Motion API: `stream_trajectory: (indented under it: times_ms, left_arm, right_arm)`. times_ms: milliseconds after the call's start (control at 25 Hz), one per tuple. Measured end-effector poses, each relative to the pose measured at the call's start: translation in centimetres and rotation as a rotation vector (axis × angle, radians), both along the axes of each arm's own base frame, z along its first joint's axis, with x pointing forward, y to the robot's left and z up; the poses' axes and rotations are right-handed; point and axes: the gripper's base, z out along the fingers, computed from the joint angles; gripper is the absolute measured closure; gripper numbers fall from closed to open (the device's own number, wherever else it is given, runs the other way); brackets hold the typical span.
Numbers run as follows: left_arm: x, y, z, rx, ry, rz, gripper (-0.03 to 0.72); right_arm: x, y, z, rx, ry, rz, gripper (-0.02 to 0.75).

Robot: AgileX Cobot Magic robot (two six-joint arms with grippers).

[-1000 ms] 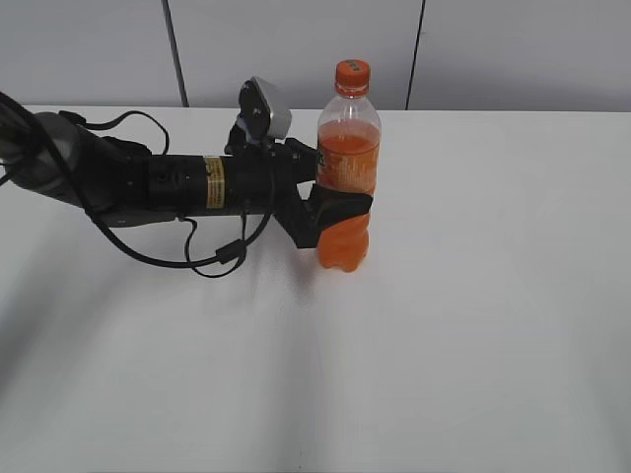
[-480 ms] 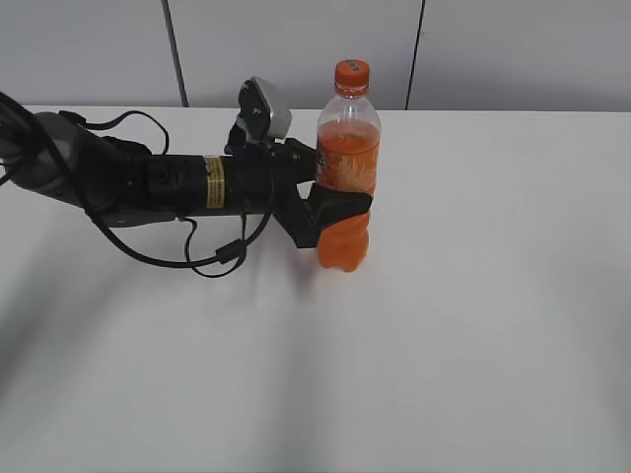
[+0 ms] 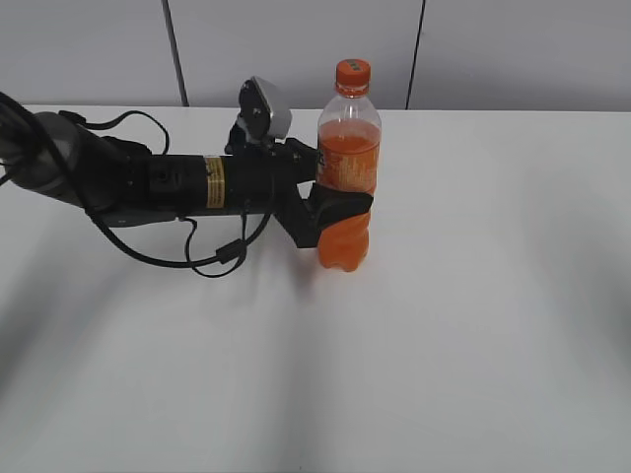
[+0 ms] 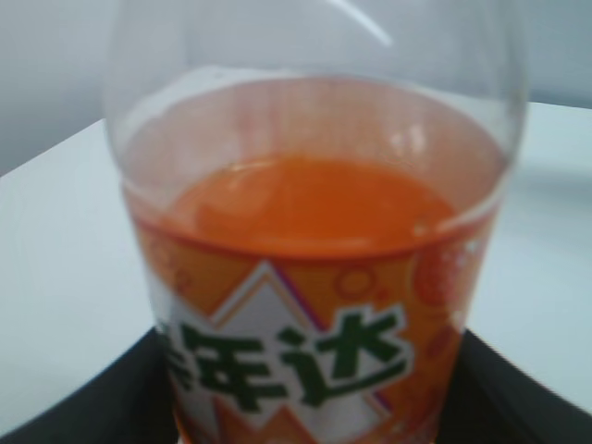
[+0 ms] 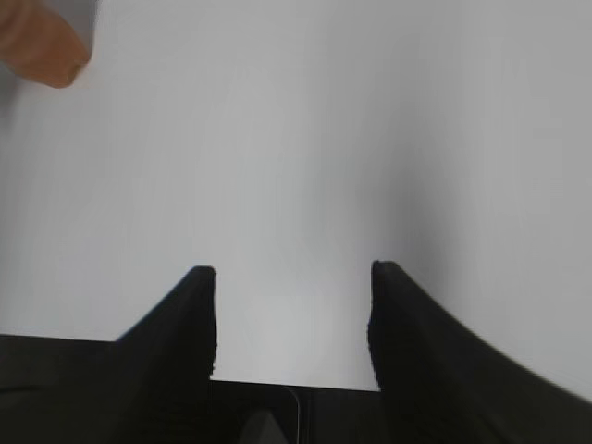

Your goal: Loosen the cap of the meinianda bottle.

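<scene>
The meinianda bottle (image 3: pixel 347 168) stands upright on the white table, well over half full of orange drink. Its orange cap (image 3: pixel 352 74) sits on top, free of both grippers. My left gripper (image 3: pixel 340 205) reaches in from the left and is shut on the bottle's lower half. In the left wrist view the bottle (image 4: pixel 314 231) fills the frame, with black fingers (image 4: pixel 120 398) at both lower corners; the cap is out of that view. My right gripper (image 5: pixel 291 277) is open and empty over bare table and does not show in the exterior view.
The white table (image 3: pixel 473 325) runs to a grey panelled wall (image 3: pixel 493 49) at the back. The left arm and its loose cable (image 3: pixel 212 261) lie low across the left of the table. An orange shape (image 5: pixel 42 42) shows at the top left of the right wrist view.
</scene>
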Motion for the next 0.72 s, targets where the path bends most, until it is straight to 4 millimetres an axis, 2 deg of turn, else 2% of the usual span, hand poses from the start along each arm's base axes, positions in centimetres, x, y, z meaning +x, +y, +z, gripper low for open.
stream_trajectory:
  times_ms: [400,720]
  left_arm:
    - [0.0,0.0,0.0,-0.001,0.000,0.000,0.249]
    - [0.0,0.0,0.0,-0.002,0.000,-0.001,0.249]
  right_arm:
    - [8.6,0.8,0.0,-0.022,0.196,0.016,0.342]
    - [14.9,1.4,1.6,-0.019,0.150,0.019,0.342]
